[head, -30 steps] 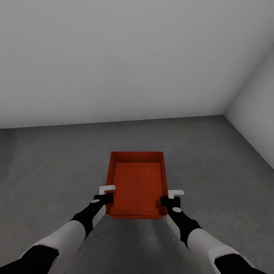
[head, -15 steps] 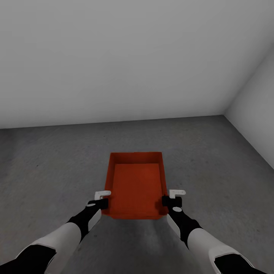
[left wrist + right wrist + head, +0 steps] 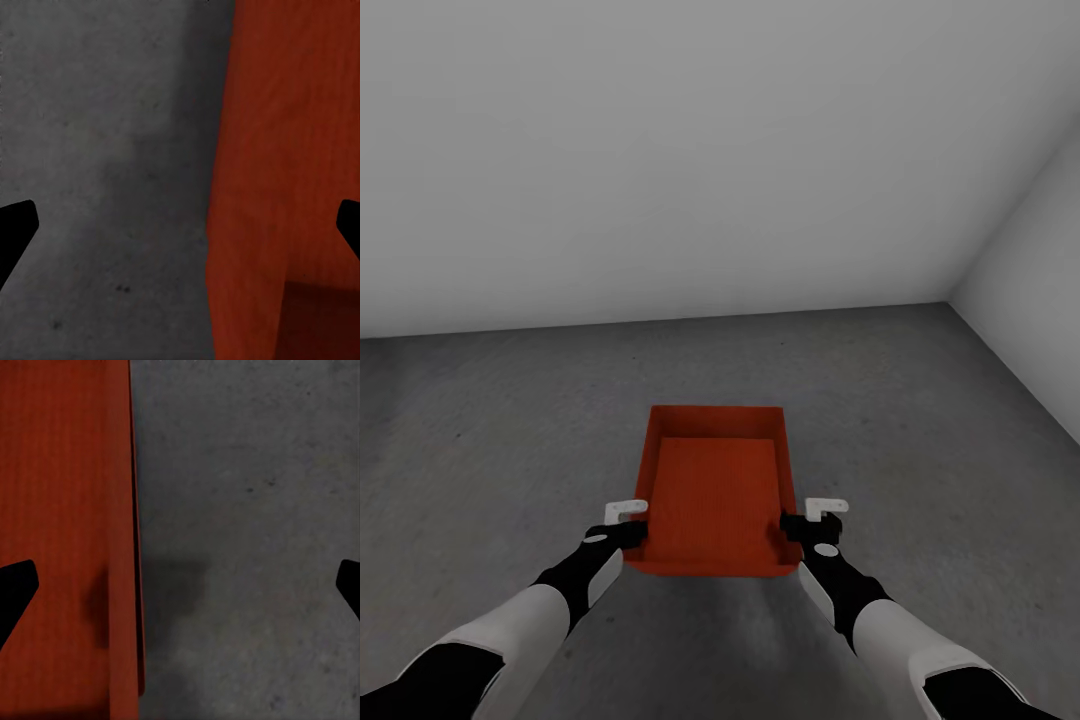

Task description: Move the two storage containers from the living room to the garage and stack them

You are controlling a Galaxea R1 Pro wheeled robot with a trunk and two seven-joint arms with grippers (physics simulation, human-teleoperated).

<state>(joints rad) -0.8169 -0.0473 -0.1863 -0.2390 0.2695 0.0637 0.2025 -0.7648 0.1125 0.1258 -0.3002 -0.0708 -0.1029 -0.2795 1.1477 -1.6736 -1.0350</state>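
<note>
Fingers of the left gripper (image 3: pixel 628 522) and right gripper (image 3: pixel 812 517) stood apart astride the red-orange open-topped rectangular container (image 3: pixel 717 490) resting on the dark concrete floor (image 3: pixel 500 440); withdrawing carelessly risked snagging its walls.

Dim, even render; soft shadow on the floor (image 3: pixel 180 585), wrist views perhaps slightly blurred.

Two arms are showing in the head view, each wearing a smooth white shell over the forearm and turning black toward the wrist. A small pale oval mark is sitting on each black wrist. The left gripper (image 3: pixel 628 522) and right gripper (image 3: pixel 818 517) are each carrying a short white bracket above black jaws.
</note>
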